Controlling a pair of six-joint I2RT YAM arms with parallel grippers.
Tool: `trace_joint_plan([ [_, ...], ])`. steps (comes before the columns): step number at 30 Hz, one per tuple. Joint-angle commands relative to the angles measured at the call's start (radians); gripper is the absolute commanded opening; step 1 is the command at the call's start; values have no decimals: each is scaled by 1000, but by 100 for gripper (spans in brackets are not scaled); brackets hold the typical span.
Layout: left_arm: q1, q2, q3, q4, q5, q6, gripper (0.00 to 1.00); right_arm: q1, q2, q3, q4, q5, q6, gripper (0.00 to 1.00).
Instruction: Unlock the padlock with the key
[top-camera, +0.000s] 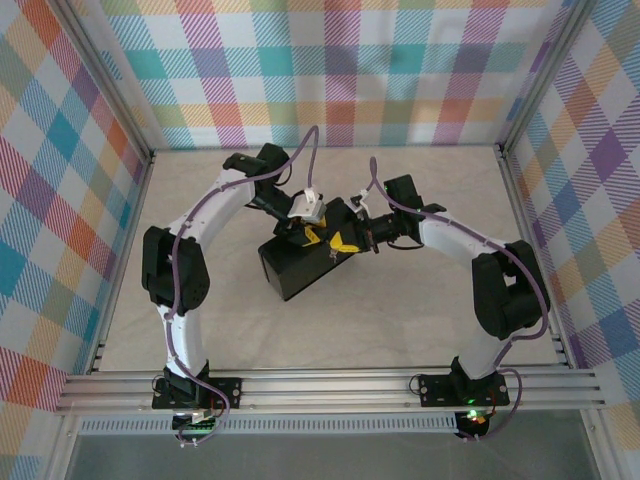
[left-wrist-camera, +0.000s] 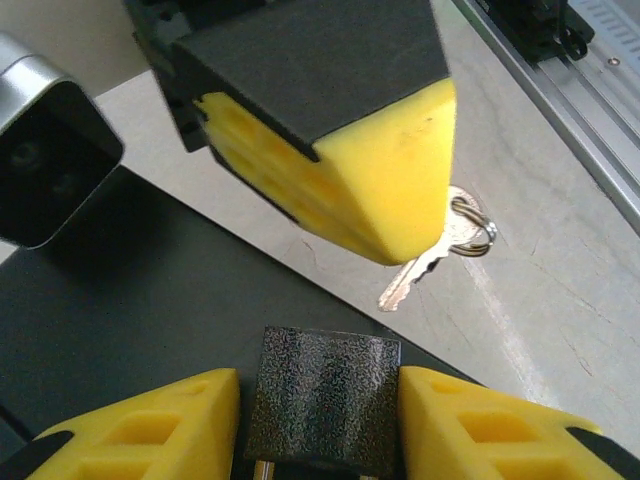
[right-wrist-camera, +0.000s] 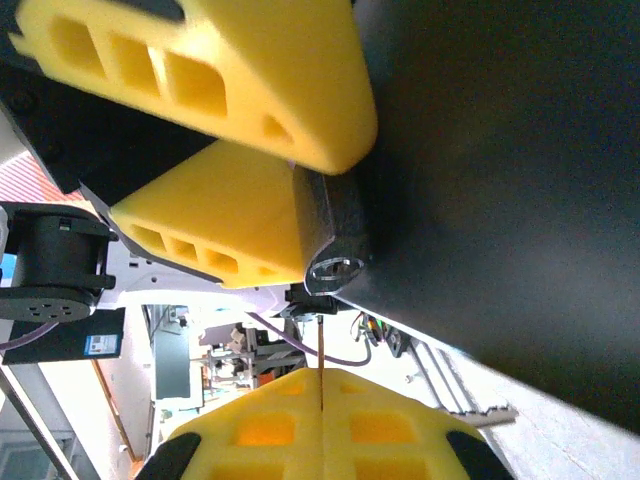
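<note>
Over the black box (left-wrist-camera: 120, 330) near the middle of the table (left-wrist-camera: 560, 300), both arms meet. Seen from the left wrist, the left gripper (left-wrist-camera: 320, 395) has a yellow finger on each side of the padlock (left-wrist-camera: 322, 410), close against its dark speckled body; whether they pinch it cannot be told. Facing it, the right gripper (left-wrist-camera: 385, 235) is closed on the key (left-wrist-camera: 415, 275), whose blade pokes out below the yellow tips toward the padlock, with its ring (left-wrist-camera: 472, 228) behind. From the right wrist, the keyhole (right-wrist-camera: 335, 268) faces the key's thin edge, just apart from it.
</note>
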Motion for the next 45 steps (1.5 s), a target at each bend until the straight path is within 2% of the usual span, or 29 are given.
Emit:
trace_joint_plan([
  [1, 1, 4, 39, 9, 23, -42, 46, -7, -59, -12, -53, -8, -52, 0],
  [8, 7, -85, 71, 28, 136, -179, 47, -36, -139, -4, -106, 61, -111, 0],
  [12, -1, -146, 41, 108, 195, -411, 39, -36, -170, -13, -86, 100, -176, 0],
  [14, -13, -165, 25, 186, 156, -576, 36, -38, -165, -22, -57, 111, -190, 0],
  [16, -33, -153, 51, 242, 35, -766, 31, -38, -156, -26, -23, 112, -196, 0],
  [19, -68, -56, 230, 141, -172, -979, 24, -38, -155, -15, -18, 125, -227, 0],
  [20, -73, -13, 306, 86, -203, -1048, 23, -38, -160, -15, -18, 128, -245, 0],
  [22, -70, 81, 464, -25, -218, -1199, 17, -38, -178, -19, -19, 145, -298, 0],
  [25, -80, 85, 431, 5, -161, -1328, 11, -38, -202, -28, -21, 164, -383, 0],
  [28, -108, 7, 293, 81, -163, -1340, 14, -42, -190, -21, -41, 162, -451, 0],
  [31, -108, -41, 227, 79, -188, -1353, 16, -57, -175, -14, -53, 147, -502, 0],
  [37, -114, -126, 75, 133, -155, -1374, 18, -59, -164, -3, -66, 149, -588, 0],
  [45, -134, -173, 47, 128, -102, -1330, 24, -69, -132, 27, -90, 119, -623, 0],
])
